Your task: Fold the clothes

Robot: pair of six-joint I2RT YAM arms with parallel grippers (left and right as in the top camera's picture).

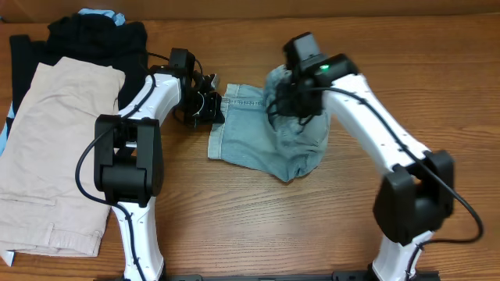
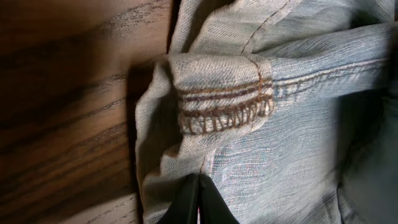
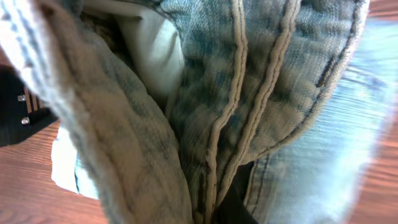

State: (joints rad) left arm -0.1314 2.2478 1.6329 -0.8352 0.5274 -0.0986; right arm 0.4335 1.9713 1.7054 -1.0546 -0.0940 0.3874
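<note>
Light blue faded denim shorts (image 1: 254, 136) mid wooden surface (image 1: 312, 226), left claw (image 1: 214, 106) pinched on one edge, right claw (image 1: 287, 103) clamping a raised bunch hiding its fingers, beige khaki shorts (image 1: 55, 148) and black garment (image 1: 94, 37) at far left

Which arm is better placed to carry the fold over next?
Right: the right gripper holds a lifted bunch of the denim shorts; the left gripper is shut low at their edge, likely anchoring.

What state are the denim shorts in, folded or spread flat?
Half folded: the right gripper holds one side of the shorts lifted and bunched over the rest; the left gripper pinches the opposite edge.
</note>
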